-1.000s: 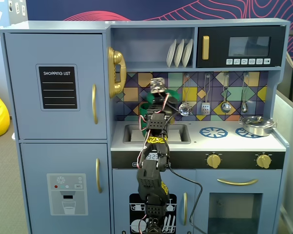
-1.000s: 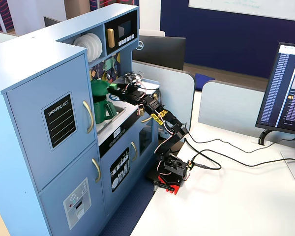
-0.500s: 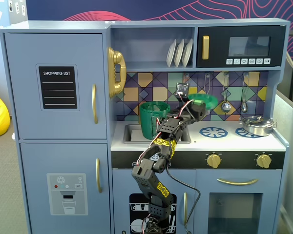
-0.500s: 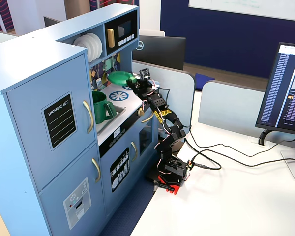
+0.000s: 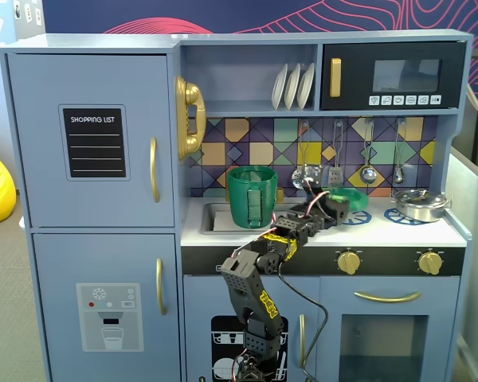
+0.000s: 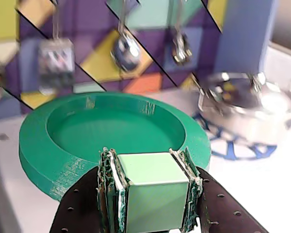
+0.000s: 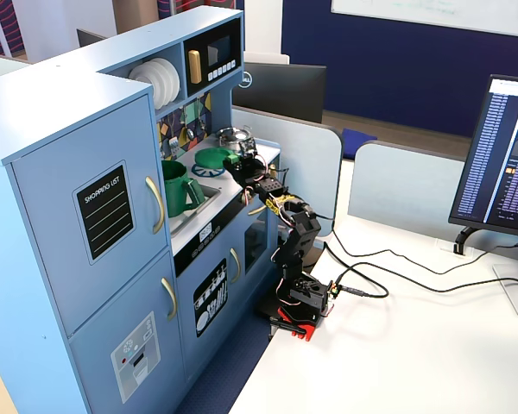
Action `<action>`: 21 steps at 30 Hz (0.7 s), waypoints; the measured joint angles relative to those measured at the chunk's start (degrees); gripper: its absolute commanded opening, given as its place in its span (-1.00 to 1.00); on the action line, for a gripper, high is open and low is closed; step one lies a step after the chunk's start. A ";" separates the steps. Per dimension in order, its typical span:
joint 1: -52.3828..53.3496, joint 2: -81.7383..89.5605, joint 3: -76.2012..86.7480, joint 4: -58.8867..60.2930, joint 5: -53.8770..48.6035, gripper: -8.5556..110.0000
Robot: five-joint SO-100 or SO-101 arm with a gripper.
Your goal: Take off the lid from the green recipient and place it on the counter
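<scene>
The green lid (image 5: 354, 195) is off the container and sits low over the white counter (image 5: 430, 232), above a blue burner circle; I cannot tell if it touches. My gripper (image 5: 334, 208) is shut on its pale green square tab (image 6: 153, 189), with one jaw on each side. In the wrist view the lid's (image 6: 111, 131) recessed face fills the middle, just beyond my gripper (image 6: 148, 165). The green recipient (image 5: 252, 196) stands upright and open in the sink, left of the gripper. The lid (image 7: 211, 158) and recipient (image 7: 177, 188) also show in the side fixed view.
A shiny steel pot (image 5: 418, 204) stands on the right burner, close to the lid's right in the wrist view (image 6: 247, 107). Utensils (image 5: 368, 171) hang on the tiled back wall. The sink (image 5: 211, 216) is recessed at the counter's left.
</scene>
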 measured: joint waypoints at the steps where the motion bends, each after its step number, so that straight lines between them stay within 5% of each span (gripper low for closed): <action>1: 0.09 -0.44 0.70 -0.70 0.00 -0.86; 12: 0.79 -2.72 5.45 -3.69 -1.32 -0.83; 16: 1.14 -2.72 5.54 -4.13 -0.70 -0.38; 21: 2.02 -2.64 5.36 -2.37 -1.58 -0.32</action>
